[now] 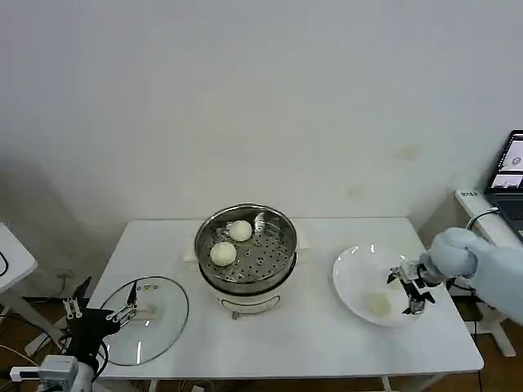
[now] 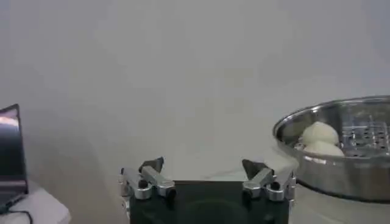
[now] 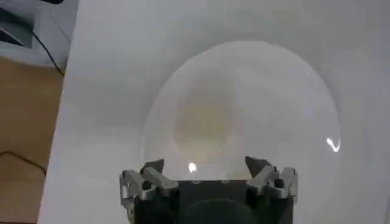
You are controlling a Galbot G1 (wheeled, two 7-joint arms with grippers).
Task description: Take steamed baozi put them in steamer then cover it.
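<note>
Left gripper lower left, jaws spread, waiting over cover. Right gripper at right, jaws spread over plate bun, poised to grasp. Two buns in centre steamer.

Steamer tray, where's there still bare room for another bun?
In the steamer, two baozi crowd the tray's left side; its right half is bare. The table between cover and plate holds the steamer. The right gripper hangs open over the plate.
</note>
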